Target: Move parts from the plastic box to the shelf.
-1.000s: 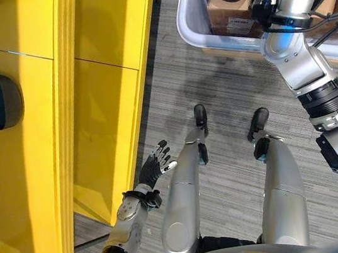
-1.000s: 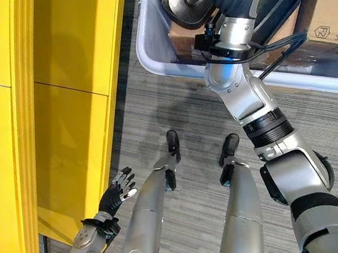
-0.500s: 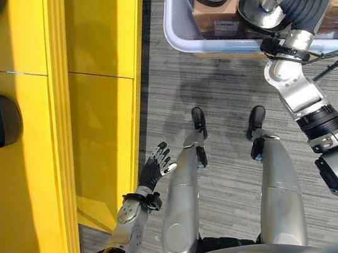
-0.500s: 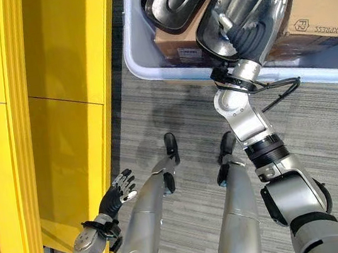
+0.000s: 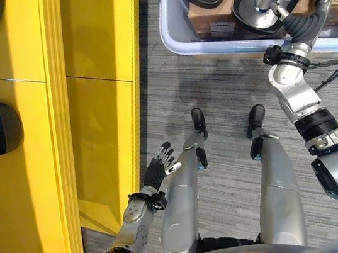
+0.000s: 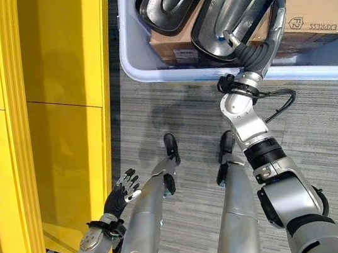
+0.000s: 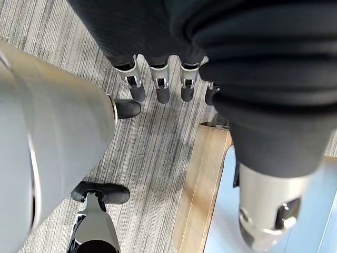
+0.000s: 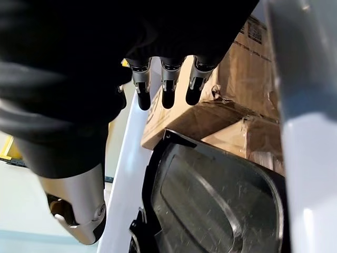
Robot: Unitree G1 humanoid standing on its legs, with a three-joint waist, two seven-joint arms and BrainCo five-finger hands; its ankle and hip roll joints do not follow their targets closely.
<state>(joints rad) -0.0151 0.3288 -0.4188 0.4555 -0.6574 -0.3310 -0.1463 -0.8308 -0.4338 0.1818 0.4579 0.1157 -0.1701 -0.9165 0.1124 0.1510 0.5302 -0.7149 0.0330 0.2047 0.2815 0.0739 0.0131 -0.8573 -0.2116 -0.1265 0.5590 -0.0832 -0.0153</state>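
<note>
Over the plastic box (image 6: 147,66), right hand (image 6: 259,54) reaching, fingers straight

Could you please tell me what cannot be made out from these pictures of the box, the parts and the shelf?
- Plastic box: its far side is cut off by the top edge of both eye views.
- Two dark parts and: their top ends run past that edge.
- Cardboard boxes: one is partly hidden under the parts.
- Yellow shelf: its lower level's inside is hidden by the upper board.
- Right hand and left hand: both open, holding nothing.
</note>
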